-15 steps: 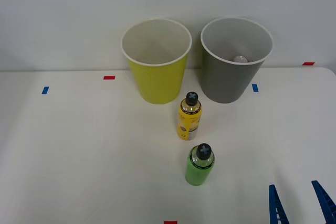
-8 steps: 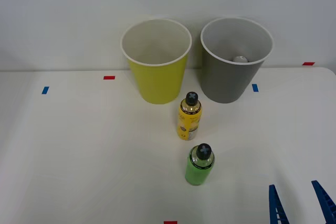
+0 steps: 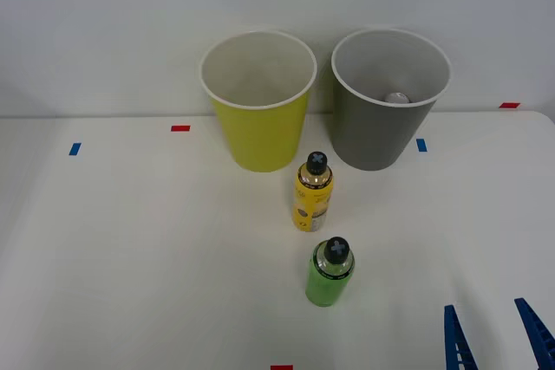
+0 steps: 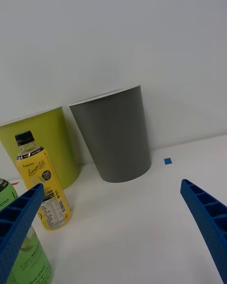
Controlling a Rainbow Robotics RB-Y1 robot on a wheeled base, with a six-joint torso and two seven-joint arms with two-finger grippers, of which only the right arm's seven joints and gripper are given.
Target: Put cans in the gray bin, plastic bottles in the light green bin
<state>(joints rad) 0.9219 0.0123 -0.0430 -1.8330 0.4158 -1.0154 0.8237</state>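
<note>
on the white desk (image 3: 130, 249), two bins stand side by side against the pale wall: the light green bin (image 3: 258, 119) on the left and the gray bin (image 3: 381, 123) just beside it on the right, both upright with their white rims up. down inside the gray bin, low against its far wall, a small silver round top shows (image 3: 397, 98), most likely the can; its body is hidden by the bin's wall.

two plastic bottles stand upright in front of the bins, caps up. the yellow bottle (image 3: 313, 194) is near the bins, just before the gap between them. the green bottle (image 3: 329, 273) stands nearer the robot, a little to the right of the yellow one and apart from it. neither touches a bin.

at the desk's near right corner the gripper (image 3: 494, 340) is well above the desk, its two blue ribbed fingers spread wide and holding nothing. it is well apart from both bottles, to the right of the green one.

from the wrist view the gripper (image 4: 113, 227) looks across the desk toward the bins, one finger (image 4: 19, 222) at each lower corner. the gray bin (image 4: 116, 137) stands between the fingers, farther off, with the light green bin (image 4: 45, 142) beside it. the yellow bottle (image 4: 42, 189) stands before the light green bin, and the green bottle (image 4: 21, 260) is partly behind one finger.

small red and blue tape marks lie on the desk, one blue mark (image 3: 421, 145) just right of the gray bin.
</note>
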